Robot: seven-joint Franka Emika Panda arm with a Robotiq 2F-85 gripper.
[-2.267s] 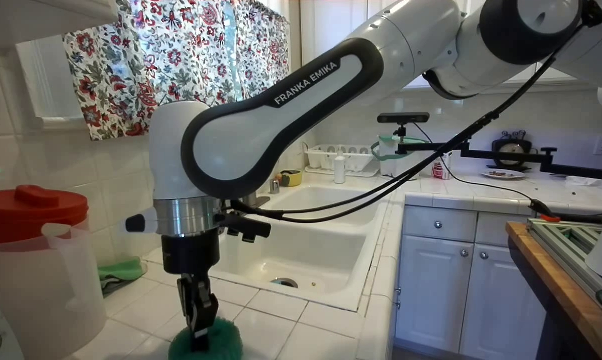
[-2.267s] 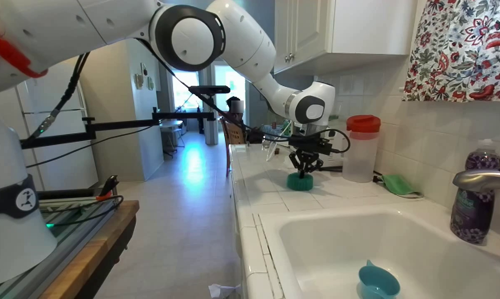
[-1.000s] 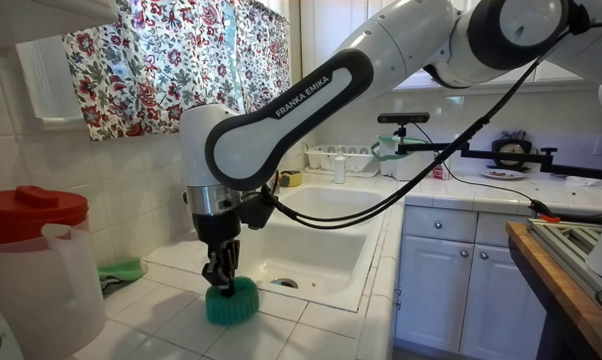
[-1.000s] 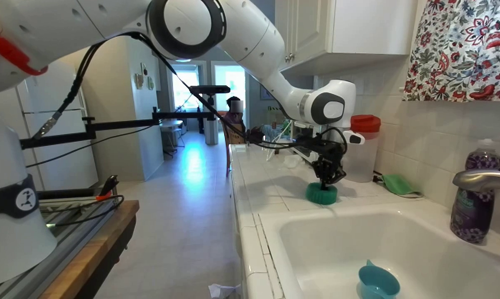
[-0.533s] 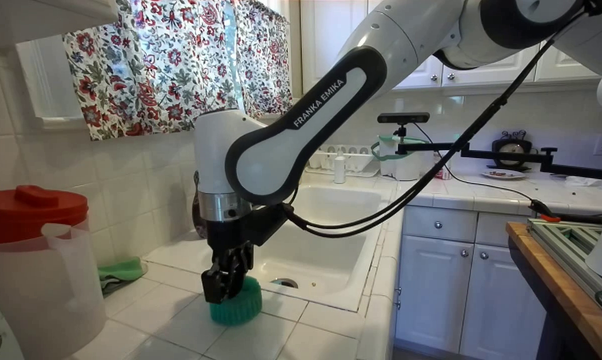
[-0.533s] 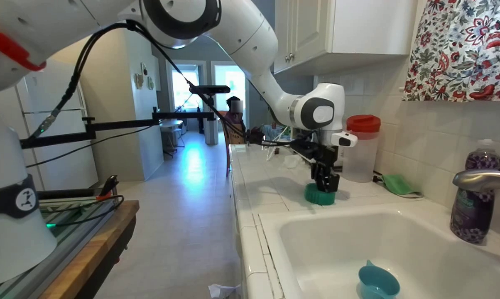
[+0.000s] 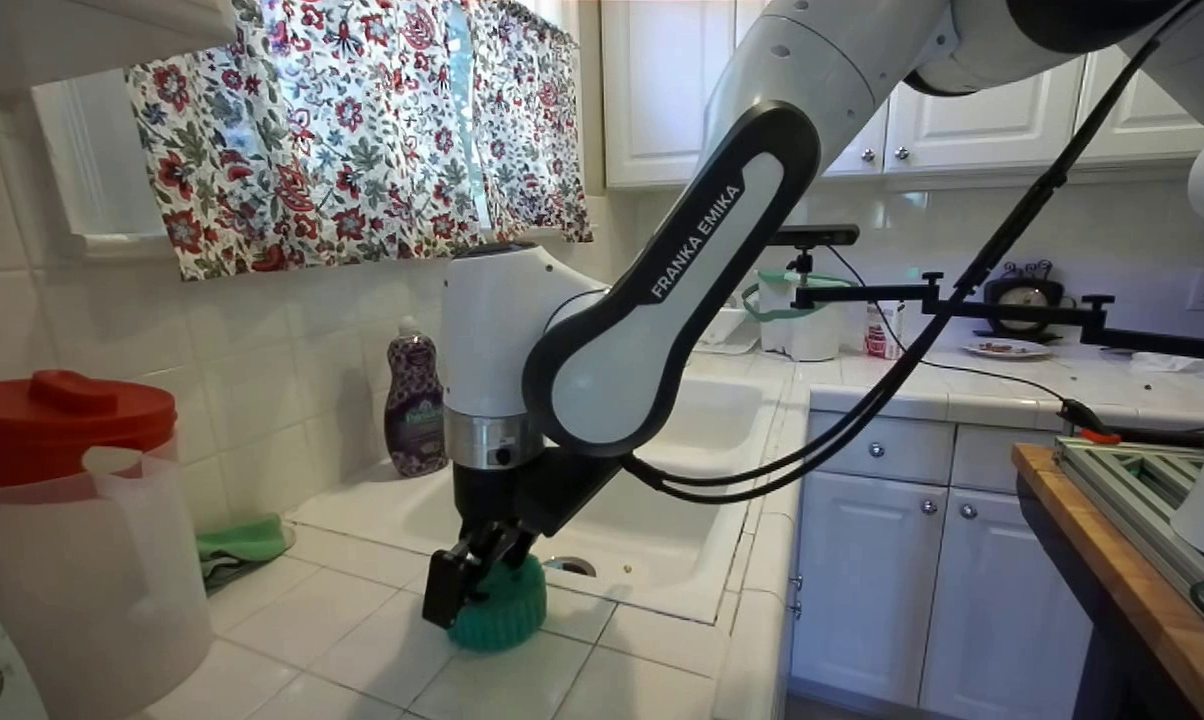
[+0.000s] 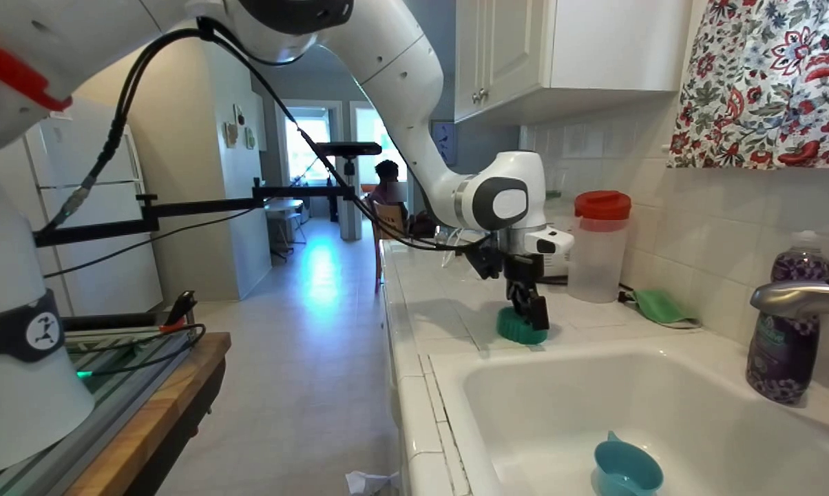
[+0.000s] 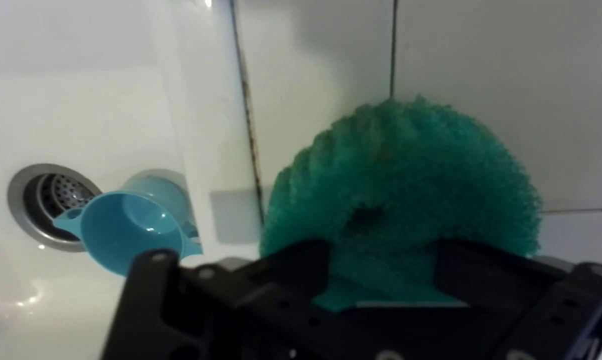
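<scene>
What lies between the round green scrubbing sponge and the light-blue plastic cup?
The white sink rim and a dark grout line; the wrist view shows them between the sponge and the cup.

One tool [image 9: 382, 263], one green scrubber [image 9: 406, 165], one blue cup [image 9: 128, 230], one purple bottle [image 8: 783, 355], one red-lidded pitcher [image 8: 598, 258]

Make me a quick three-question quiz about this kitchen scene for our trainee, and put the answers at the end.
1. True or false: the cup is in the sink.

2. What color is the lid of the pitcher?
A) blue
B) red
C) white

3. In the wrist view, how do the fingers of the gripper stand, together or apart?

Key:
1. True.
2. B, red.
3. Apart, with the green sponge showing between them.
</scene>
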